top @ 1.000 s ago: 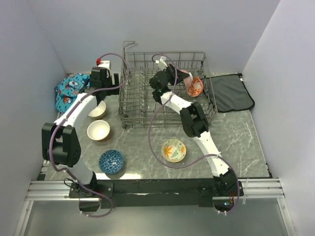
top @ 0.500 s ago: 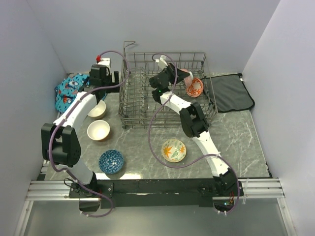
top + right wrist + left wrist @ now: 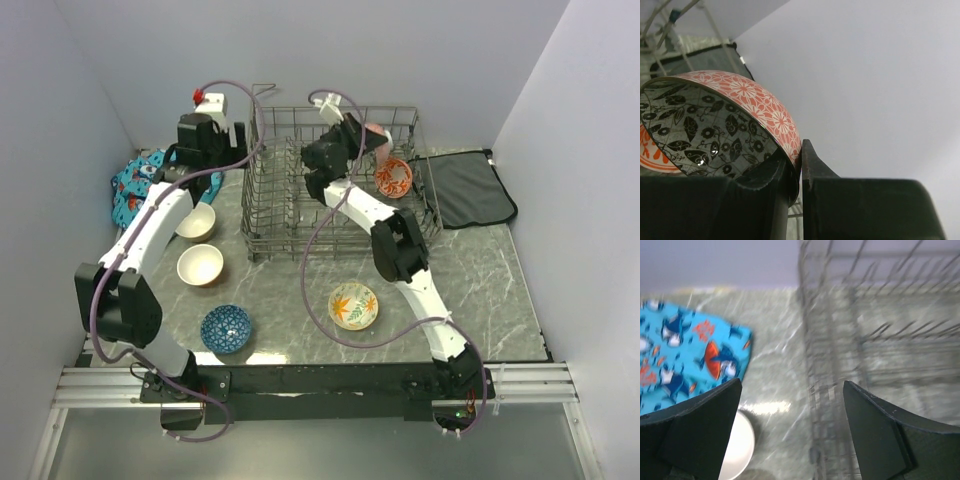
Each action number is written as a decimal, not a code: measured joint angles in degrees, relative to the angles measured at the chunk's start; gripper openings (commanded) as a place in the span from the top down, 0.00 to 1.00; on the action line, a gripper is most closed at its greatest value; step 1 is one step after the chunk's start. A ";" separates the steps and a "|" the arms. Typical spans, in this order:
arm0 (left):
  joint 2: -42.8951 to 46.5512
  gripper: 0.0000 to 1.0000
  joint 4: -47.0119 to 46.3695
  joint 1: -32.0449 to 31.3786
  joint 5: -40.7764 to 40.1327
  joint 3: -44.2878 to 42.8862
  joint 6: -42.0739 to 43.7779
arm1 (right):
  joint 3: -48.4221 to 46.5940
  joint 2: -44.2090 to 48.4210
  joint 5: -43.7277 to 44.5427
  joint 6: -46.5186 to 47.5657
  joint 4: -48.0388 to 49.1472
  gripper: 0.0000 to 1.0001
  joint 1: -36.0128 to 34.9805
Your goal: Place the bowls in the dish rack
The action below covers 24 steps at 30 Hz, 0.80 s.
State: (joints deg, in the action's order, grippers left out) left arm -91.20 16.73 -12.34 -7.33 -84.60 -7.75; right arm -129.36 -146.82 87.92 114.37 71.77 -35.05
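Observation:
My right gripper [image 3: 362, 143] is shut on the rim of a bowl [image 3: 730, 125] that is red floral outside and black leaf-patterned inside. It holds the bowl [image 3: 377, 138] tilted above the back right of the grey wire dish rack [image 3: 270, 215]. An orange-red patterned bowl [image 3: 393, 177] stands in the rack, also showing in the right wrist view [image 3: 652, 156]. My left gripper [image 3: 205, 138] is open and empty, raised beside the rack's left side [image 3: 860, 340]. Two cream bowls [image 3: 197, 222] [image 3: 200, 265], a blue bowl [image 3: 226, 328] and a cream bowl with orange leaves [image 3: 353, 305] sit on the table.
A blue patterned cloth [image 3: 138, 185] lies at the far left, also in the left wrist view [image 3: 685, 350]. A flat dark grey mat [image 3: 465, 188] lies right of the rack. A cream bowl [image 3: 737, 445] is on the table, well below my left fingers [image 3: 700, 425].
My left gripper has risen and moved toward the back wall. My right gripper has lifted the red floral bowl slightly higher over the rack.

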 measured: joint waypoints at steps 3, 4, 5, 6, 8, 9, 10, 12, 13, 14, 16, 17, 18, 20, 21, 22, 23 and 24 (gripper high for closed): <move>1.55 0.10 -0.66 -0.31 1.92 -2.40 -0.59 | 0.00 4.96 0.02 0.37 0.31 1.00 -0.74; 2.05 0.10 -0.66 -0.39 2.43 -3.39 -1.22 | 0.00 7.13 0.02 0.46 0.57 1.00 -1.03; 2.40 0.10 -0.61 -0.39 3.04 -4.42 -1.95 | 0.00 8.72 -0.04 0.57 0.87 1.00 -1.16; 2.82 0.10 -0.61 -0.39 4.02 -5.64 -2.93 | 0.00 10.58 -0.02 0.59 1.07 1.00 -1.22; 3.56 0.10 -0.66 -0.37 6.73 -7.30 -5.60 | -0.04 14.21 -0.04 0.63 1.53 1.00 -1.07; 3.98 0.10 -0.81 -0.31 8.57 -7.82 -6.84 | -0.11 15.63 -0.04 0.66 1.70 1.00 -0.92; 4.48 0.11 -1.22 -0.22 11.30 -8.28 -8.87 | -0.26 17.18 -0.07 0.70 2.05 1.00 -0.68; 5.46 0.12 -2.58 -0.22 16.72 -8.41 -12.98 | -0.28 19.52 -0.04 0.76 2.40 1.00 -0.17; 6.01 0.14 -4.31 -0.24 20.06 -7.96 -16.15 | -0.07 20.72 -0.09 0.76 2.51 1.00 0.15; 6.49 0.15 -5.88 -0.24 22.27 -7.21 -18.58 | 0.37 21.73 -0.09 0.79 2.64 1.00 0.44; 8.11 0.16 -10.56 -0.24 27.96 -4.13 -24.79 | 2.60 24.20 -0.04 0.81 2.84 1.00 0.87; 8.85 0.16 -12.46 -0.24 30.36 -2.54 -27.52 | 3.30 24.85 -0.07 0.83 2.93 1.00 0.98; 9.44 0.16 -13.77 -0.24 32.37 -1.25 -29.94 | 3.98 25.46 0.00 0.81 3.08 1.00 1.20; 10.12 0.14 -15.91 -0.24 35.65 0.63 -33.73 | 5.18 26.03 -0.04 0.83 3.08 1.00 1.33; 10.47 0.14 -16.57 -0.24 36.83 1.46 -35.06 | 5.86 26.21 0.07 0.81 3.06 1.00 1.36; 10.86 0.14 -16.55 -0.24 37.40 1.99 -35.30 | 6.29 26.27 0.20 0.81 3.02 1.00 1.33; 11.50 0.13 -16.37 -0.24 37.70 2.62 -35.36 | 6.95 26.43 0.13 0.81 2.99 1.00 1.33; 12.11 0.13 -15.96 -0.24 37.94 3.02 -35.06 | 7.65 26.69 0.20 0.81 2.93 1.00 1.33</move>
State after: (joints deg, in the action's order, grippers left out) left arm -79.09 0.78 -12.58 30.61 -81.58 -42.81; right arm -121.71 -120.14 88.12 115.18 74.70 -33.71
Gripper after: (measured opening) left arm 0.859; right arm 0.152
